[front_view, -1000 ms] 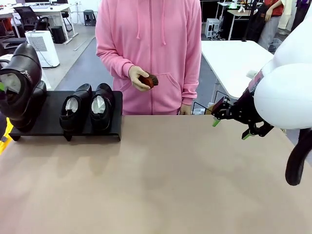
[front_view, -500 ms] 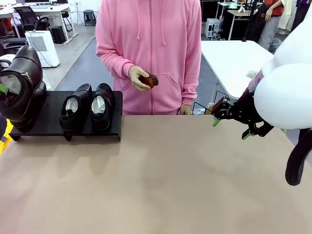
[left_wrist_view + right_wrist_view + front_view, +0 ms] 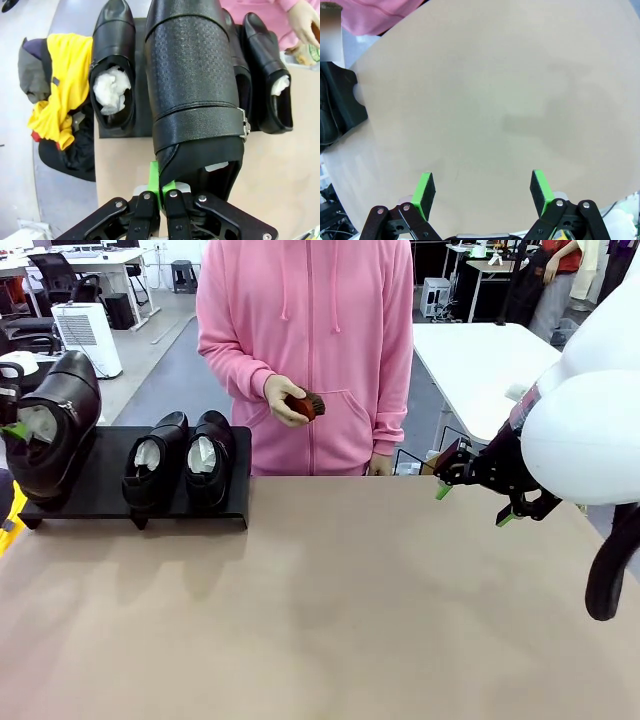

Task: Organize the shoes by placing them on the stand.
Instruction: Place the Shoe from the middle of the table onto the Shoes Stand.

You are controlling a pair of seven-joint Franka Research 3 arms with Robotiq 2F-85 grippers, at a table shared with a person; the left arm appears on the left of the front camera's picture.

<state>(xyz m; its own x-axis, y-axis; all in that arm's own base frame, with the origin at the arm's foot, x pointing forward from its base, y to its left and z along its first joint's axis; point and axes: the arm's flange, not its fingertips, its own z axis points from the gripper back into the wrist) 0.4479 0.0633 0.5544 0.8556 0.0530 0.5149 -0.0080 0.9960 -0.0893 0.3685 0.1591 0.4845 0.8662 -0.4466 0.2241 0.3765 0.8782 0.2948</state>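
Observation:
My left gripper [image 3: 8,425] is shut on the heel of a glossy black shoe [image 3: 55,425], held tilted over the left end of the black stand [image 3: 105,475]. In the left wrist view the gripper [image 3: 162,192] pinches the rim of that shoe [image 3: 192,75]. Another shoe [image 3: 114,65] with a white filling stands on the stand [image 3: 115,131] just beside it. Two more shoes [image 3: 155,460] [image 3: 210,455] stand side by side on the stand's right half. My right gripper [image 3: 475,502] hovers open over the table's right side, nothing between its fingers [image 3: 482,192].
A person in a pink hoodie stands at the far edge, holding a small brown brush [image 3: 303,405]. A yellow and dark cloth heap [image 3: 60,90] lies beyond the table's left edge. The tan table [image 3: 330,610] stretches bare in front of the stand.
The held shoe has come down and a little to the right toward the stand. The right arm and the person have stayed put.

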